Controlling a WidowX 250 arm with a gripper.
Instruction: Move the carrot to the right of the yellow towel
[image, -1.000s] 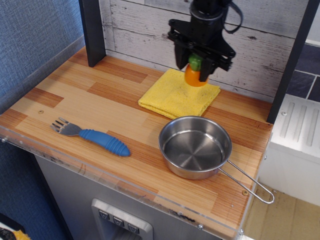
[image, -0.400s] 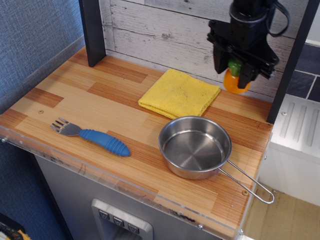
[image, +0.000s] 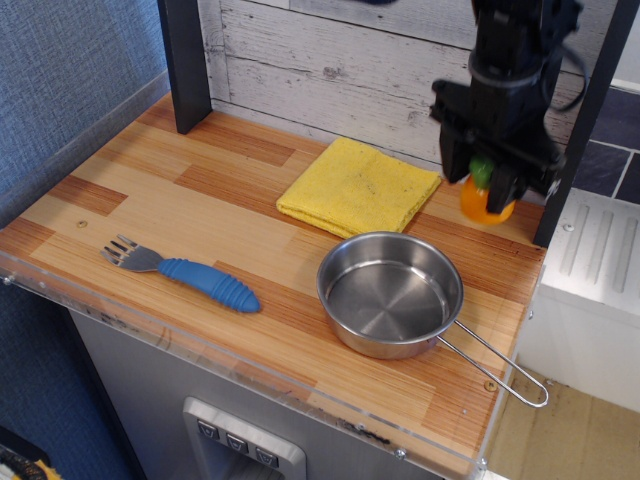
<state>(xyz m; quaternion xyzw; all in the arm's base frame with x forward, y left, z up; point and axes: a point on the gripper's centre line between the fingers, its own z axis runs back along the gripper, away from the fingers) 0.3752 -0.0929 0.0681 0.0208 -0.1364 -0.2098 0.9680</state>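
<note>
The carrot (image: 487, 200) is a small orange toy with a green top, held upright in my black gripper (image: 490, 185). The gripper is shut on its green top and hangs low over the wooden table, to the right of the yellow towel (image: 358, 187). Whether the carrot's base touches the wood I cannot tell. The towel lies flat at the back middle, apart from the carrot.
A steel pan (image: 390, 293) with a wire handle (image: 500, 368) stands in front of the towel. A blue-handled fork (image: 185, 272) lies at the front left. A dark post (image: 186, 62) stands at the back left, another (image: 578, 130) just right of the gripper.
My gripper carried the carrot from above the towel's back edge rightward past it, keeping it at about the same height, to the towel's right.
</note>
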